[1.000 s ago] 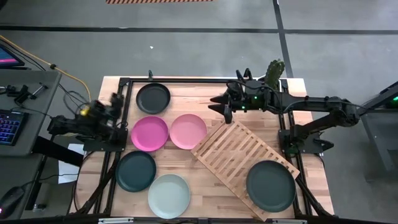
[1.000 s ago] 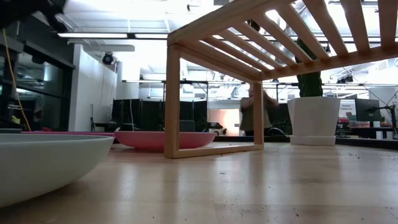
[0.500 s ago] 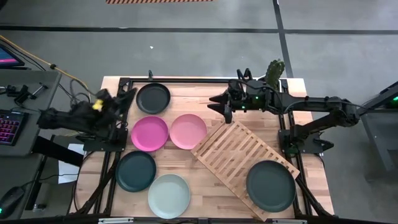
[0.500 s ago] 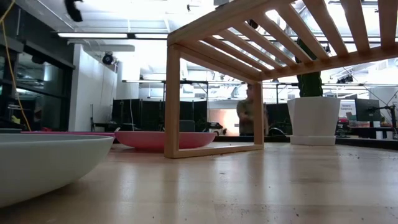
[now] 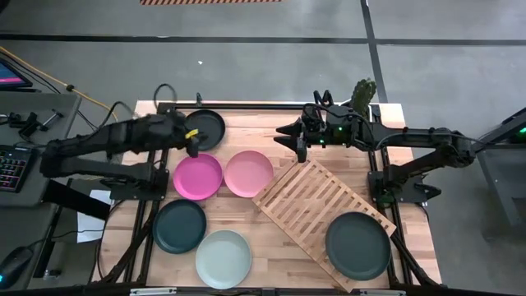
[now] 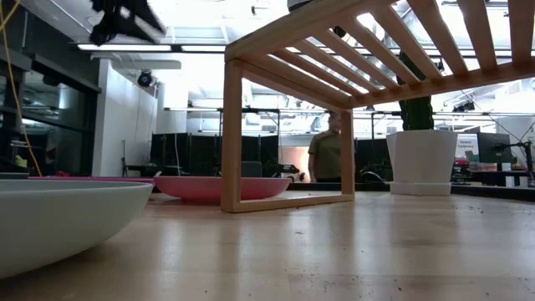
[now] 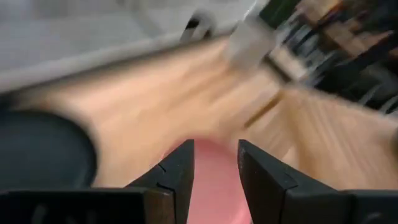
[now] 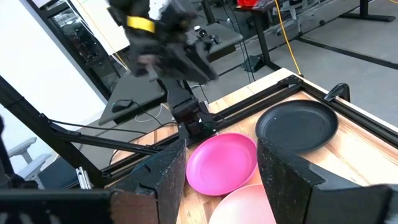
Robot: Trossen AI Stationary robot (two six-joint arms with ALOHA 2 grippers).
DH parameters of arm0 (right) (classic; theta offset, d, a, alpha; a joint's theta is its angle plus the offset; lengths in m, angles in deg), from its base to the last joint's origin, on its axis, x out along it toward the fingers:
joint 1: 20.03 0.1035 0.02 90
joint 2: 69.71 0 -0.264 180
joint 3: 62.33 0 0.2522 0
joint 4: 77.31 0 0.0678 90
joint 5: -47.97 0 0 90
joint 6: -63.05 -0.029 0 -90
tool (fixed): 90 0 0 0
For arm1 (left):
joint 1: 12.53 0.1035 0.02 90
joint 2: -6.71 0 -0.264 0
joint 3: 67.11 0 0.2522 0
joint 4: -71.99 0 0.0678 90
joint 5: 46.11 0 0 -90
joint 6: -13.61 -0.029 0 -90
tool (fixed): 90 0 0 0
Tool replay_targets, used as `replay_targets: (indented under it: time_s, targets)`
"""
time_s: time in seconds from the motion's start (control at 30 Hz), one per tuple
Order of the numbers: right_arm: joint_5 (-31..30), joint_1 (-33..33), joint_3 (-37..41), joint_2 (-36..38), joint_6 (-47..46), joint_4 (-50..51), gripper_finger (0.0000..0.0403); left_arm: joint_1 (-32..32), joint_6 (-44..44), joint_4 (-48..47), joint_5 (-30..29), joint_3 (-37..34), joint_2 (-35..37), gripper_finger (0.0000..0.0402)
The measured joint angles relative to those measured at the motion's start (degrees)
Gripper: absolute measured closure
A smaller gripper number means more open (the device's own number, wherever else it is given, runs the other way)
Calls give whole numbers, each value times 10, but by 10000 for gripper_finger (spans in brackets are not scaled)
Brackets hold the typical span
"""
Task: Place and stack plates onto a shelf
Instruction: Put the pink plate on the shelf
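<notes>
Several round plates lie flat on the wooden table: a black one (image 5: 205, 127) at the far left, a magenta one (image 5: 198, 176), a light pink one (image 5: 248, 173), a dark teal one (image 5: 180, 226) and a pale mint one (image 5: 223, 259). The slatted wooden shelf (image 5: 308, 201) stands aslant right of the middle, with a dark grey plate (image 5: 358, 245) over its near right end. My left gripper (image 5: 193, 145) hangs open in the air over the black plate's near edge; its wrist view shows the open gripper (image 7: 214, 174) above the pink plate (image 7: 214, 186). My right gripper (image 5: 288, 138) hovers open over the far middle.
A potted cactus (image 5: 362, 92) stands at the far right edge beside my right arm. Black frame rails (image 5: 168, 115) run along the table's left and far sides. Bare tabletop lies between the shelf and the far edge. A person (image 6: 324, 155) stands in the room beyond.
My left arm has swung from the table's left edge toward the black plate, sinking, and its gripper has tipped forward and downward. Its fingers have stayed open. The plates and the shelf have not moved. The person behind has shifted.
</notes>
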Motion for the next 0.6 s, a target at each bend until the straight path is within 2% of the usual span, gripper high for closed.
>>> replay_targets:
  time_s: [0.13, 0.23, 0.33, 0.47, 0.6]
  targets:
    - [0, 0, 0, 0, 0, 0, 224, 79, 49, -119, 101, -2, -49, 289]
    - [0, 0, 0, 0, 1, 0, 224, 113, 72, -188, 139, -14, -89, 289]
    - [0, 0, 0, 0, 0, 1, 224, 127, 78, -217, 137, -29, -127, 289]
    - [0, 0, 0, 0, -1, 2, 224, 137, 63, -207, 131, -52, -169, 289]
    - [0, 0, 0, 0, -1, 5, 224, 144, 40, -208, 102, -79, -213, 289]
